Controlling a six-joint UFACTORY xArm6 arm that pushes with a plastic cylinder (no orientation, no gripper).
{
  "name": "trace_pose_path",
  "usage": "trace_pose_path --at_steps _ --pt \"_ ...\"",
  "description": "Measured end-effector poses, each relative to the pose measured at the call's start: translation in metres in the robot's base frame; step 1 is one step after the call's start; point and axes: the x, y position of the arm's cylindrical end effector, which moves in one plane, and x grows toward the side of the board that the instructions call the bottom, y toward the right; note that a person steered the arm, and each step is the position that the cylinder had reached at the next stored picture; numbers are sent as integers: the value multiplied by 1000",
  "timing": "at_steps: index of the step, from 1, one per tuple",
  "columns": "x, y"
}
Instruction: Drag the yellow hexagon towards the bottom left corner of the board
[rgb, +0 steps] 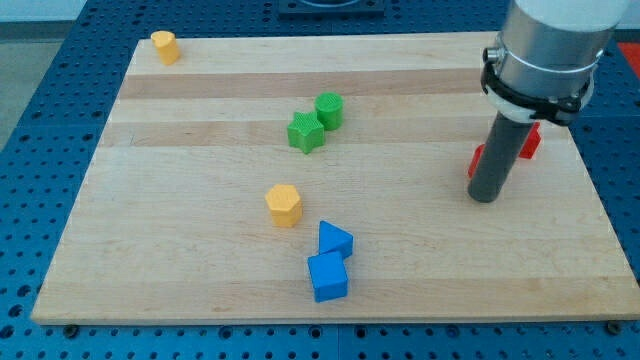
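Board (200, 130): red blocks (528, 143) rod-hidden.

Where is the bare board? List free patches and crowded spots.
Free: the view's bottom left, below the yellow block and left of the yellow hexagon; also between the green blocks and my tip. Crowded: blue blocks beside the hexagon; red blocks behind my tip.

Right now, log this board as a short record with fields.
target: yellow hexagon, near board centre
other yellow: yellow block, top left corner
green: star touching cylinder
blue: cube below wedge-like block, touching
red: red block, partly hidden behind rod
my tip: far right of the hexagon, touching no block
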Motion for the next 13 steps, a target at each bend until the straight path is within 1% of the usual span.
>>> trace_pose_path --at_steps 2,3,4,5,7,8,9,10,11,12,13 --pt "-30 20" --pt "-17 20" --pt "32 -9" --pt "38 -65" --pt "31 -184" --pt "13 -216" --pt "13 -257" --pt "-1 -306" --pt "-6 -330" --pt "11 -340" --pt "36 -344"
